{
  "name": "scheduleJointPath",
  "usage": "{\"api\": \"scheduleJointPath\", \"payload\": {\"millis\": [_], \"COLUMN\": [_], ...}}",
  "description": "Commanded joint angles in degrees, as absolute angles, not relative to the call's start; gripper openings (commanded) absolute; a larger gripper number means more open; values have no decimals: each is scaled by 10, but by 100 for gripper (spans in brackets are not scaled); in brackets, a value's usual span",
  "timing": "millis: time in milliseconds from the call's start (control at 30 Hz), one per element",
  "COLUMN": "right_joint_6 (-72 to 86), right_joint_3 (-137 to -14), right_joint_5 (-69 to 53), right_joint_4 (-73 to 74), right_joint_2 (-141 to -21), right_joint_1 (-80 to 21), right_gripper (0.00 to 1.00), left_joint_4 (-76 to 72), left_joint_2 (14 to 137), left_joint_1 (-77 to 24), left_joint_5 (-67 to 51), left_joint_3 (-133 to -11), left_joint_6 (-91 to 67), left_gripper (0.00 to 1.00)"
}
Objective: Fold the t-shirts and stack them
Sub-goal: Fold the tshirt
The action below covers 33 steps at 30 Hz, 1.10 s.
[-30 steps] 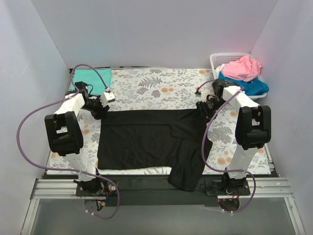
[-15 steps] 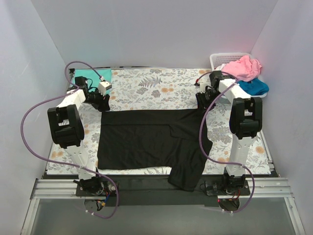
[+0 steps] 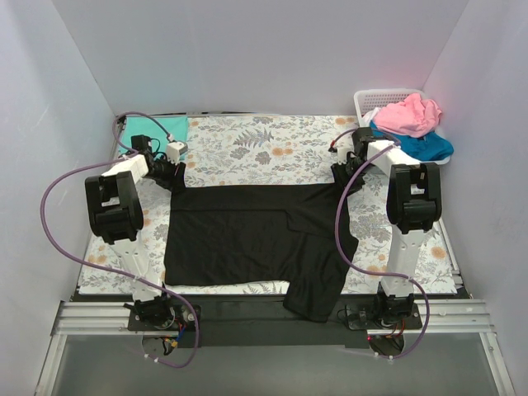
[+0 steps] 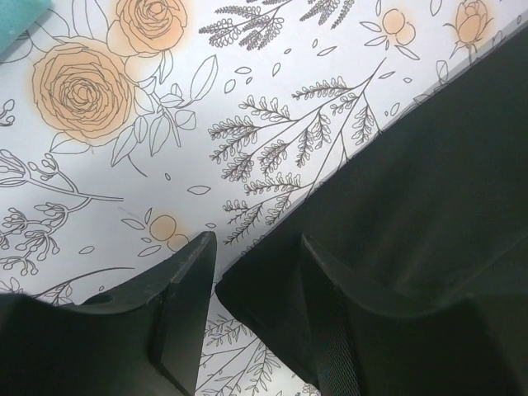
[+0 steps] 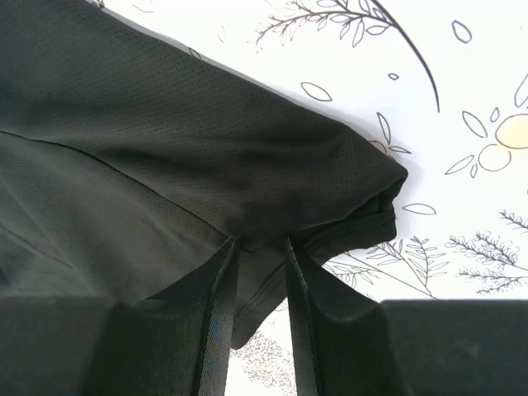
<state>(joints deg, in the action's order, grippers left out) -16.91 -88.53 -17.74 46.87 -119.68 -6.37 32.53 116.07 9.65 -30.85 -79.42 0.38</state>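
Centre of the overhead view: black shirt (image 3: pixel 247 231) spread flat on the table cloth (image 3: pixel 264 148), far edge straight, lower right part spilling over the near edge. Mint shirt (image 3: pixel 155 128) lying at upper left, well apart. Pink shirt (image 3: pixel 410 114) heaped on blue shirt (image 3: pixel 429 148) in the basket (image 3: pixel 381 99) at upper right.

Both arms out at the far edge. Left claw (image 3: pixel 173 177) down at the upper left corner of the black shirt, right claw (image 3: pixel 341 180) at the upper right corner.

Left wrist view: fingers (image 4: pixel 186 305) part-way apart, astride the corner, black cloth lying between them but looking unpinched. Right wrist view: claw drawn narrow, black cloth lying loose in the gap. Not a hold yet.

Probably the start of a pull toward the far side, to straighten the shirt. Early going, by the look of it.

To do it well:
- Close the left claw fully before any lift, biting deep enough to take every layer at that corner, not just the top one.
- Close the right claw fully too: very near the corner's tip, liable to slip.
- Raise both corners together, level, keeping the edge taut between them.
- Carry low, just clear of the table cloth, to avoid dragging the lower layers out of square.
- Mind the overhang at lower right, likely to tug the shirt askew if pulled too fast.
- Lay down flat, then release.
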Motion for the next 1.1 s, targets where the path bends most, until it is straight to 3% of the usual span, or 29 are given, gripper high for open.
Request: {"api": "scheduleJointPath", "payload": {"millis": [0,100,233,367,433,767,900,933,1067], "right_joint_6": [-187,-184,-183,-184,-184,-178,-191,-196,-233], "right_joint_3": [-867,-885,-903,-925,-942,-1096,-1136,-1130,-1091], "right_joint_5": [-142,-143,-127,-104,-91,-51,-82,-97,-175], "right_joint_4": [456,454,447,432,425,410,416,419,452], "right_joint_2": [-1192,-1202,-1221,-1233,-1250,-1353,-1340,-1326,-1211], "right_joint_1": [-62,-62,-62,-62,-62,-62,-62,-62,-64], "right_gripper": [36,36,36,36,36,36,41,48,73], "left_joint_4": [301,300,306,304,295,260,269,278,308], "left_joint_2": [1143,1147,1157,1178,1190,1273,1271,1247,1166], "left_joint_1": [98,98,98,98,98,98,98,98,98], "left_joint_5": [-257,-255,-257,-260,-261,-264,-286,-313,-374], "left_joint_3": [-764,-765,-773,-791,-812,-912,-936,-933,-904], "left_joint_6": [14,24,28,26,10,-71,-80,-77,-58], "left_gripper": [45,44,16,2,0,0,18,25,37]}}
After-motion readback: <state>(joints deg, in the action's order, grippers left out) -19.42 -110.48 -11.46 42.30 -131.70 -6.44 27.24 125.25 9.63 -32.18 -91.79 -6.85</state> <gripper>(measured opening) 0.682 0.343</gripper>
